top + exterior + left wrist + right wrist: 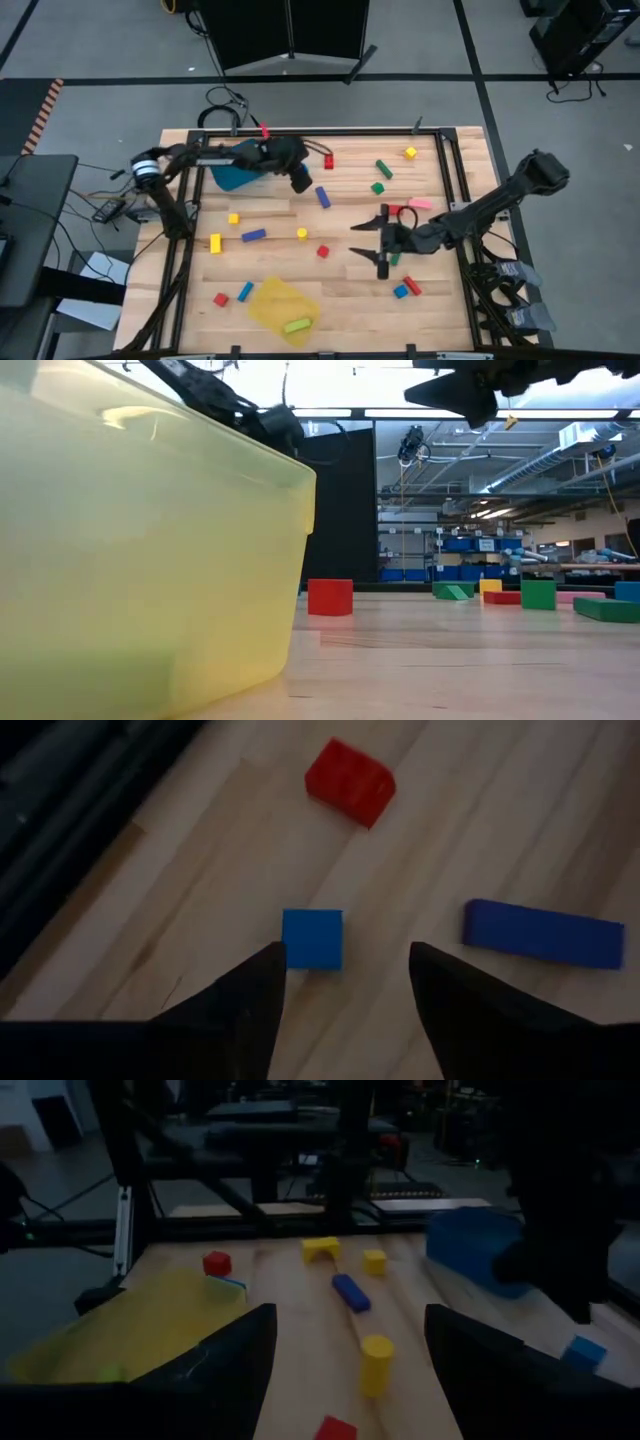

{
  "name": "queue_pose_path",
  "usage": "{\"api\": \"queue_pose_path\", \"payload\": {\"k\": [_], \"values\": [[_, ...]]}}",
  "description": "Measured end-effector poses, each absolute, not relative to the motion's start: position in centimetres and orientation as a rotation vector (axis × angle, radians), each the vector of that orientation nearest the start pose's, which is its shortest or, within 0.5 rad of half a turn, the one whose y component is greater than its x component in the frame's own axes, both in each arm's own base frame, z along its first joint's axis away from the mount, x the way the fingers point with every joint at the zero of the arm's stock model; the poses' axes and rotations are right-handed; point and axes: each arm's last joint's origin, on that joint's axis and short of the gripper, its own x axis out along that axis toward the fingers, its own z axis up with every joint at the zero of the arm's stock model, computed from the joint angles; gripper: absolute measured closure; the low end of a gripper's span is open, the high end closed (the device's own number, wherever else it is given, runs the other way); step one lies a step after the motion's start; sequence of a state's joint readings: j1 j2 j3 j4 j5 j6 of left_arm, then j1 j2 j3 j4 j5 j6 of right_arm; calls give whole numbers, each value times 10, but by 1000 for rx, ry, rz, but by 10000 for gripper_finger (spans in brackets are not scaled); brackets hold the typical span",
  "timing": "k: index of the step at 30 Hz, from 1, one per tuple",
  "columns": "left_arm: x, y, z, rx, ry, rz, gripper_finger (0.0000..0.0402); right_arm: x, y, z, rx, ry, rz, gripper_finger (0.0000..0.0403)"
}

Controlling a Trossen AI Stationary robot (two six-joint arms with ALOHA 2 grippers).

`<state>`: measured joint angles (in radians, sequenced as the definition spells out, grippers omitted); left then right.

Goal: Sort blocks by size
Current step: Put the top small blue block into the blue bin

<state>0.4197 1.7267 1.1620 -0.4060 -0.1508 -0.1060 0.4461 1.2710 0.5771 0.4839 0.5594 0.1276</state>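
Coloured blocks lie scattered on the wooden table [340,300]. My left gripper [300,182] reaches out past the blue bin [232,176] and stands open, pointing down. In the left wrist view a small blue cube [312,938] lies on the wood just ahead of the gripper [345,995], nearer one finger. A red block [350,780] and a blue bar [543,933] lie beyond it. My right gripper [376,243] hovers open, nearly level, over the table's right middle and faces left. It holds nothing [350,1370].
A yellow tray [282,303] at the near edge holds a green bar [297,325]. Ahead of my right gripper lie a yellow cylinder [377,1363] and another blue bar [351,1292]. Green, yellow and pink blocks [420,203] sit at the far right, and a red and a blue one [406,289] near the right front.
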Motion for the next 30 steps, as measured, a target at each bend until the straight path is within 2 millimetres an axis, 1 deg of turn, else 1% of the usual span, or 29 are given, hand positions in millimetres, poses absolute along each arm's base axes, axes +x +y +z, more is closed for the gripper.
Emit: {"api": "queue_pose_path", "payload": {"k": [2,5,8,11,16,22,25,27,30], "values": [[327,159,202,-248,991,561,173,237,96,226,28,170,-126,139],[336,170,199,-271,1053,542,160,235,95,226,5,171,-124,142],[348,176,194,-262,1116,523,142,236,96,225,-14,175,-122,144],[357,180,193,-249,1138,519,122,236,96,224,-19,179,-122,146],[363,184,183,-238,1217,508,102,236,96,224,-25,180,-120,146],[361,188,171,-245,1271,510,101,236,96,224,-26,179,-117,151],[360,189,170,-245,1271,508,102,236,96,224,-26,180,-117,153],[360,189,170,-247,1268,505,109,236,96,224,-25,179,-117,154],[360,189,170,-252,1268,500,136,236,96,225,-23,175,-117,154]]}}
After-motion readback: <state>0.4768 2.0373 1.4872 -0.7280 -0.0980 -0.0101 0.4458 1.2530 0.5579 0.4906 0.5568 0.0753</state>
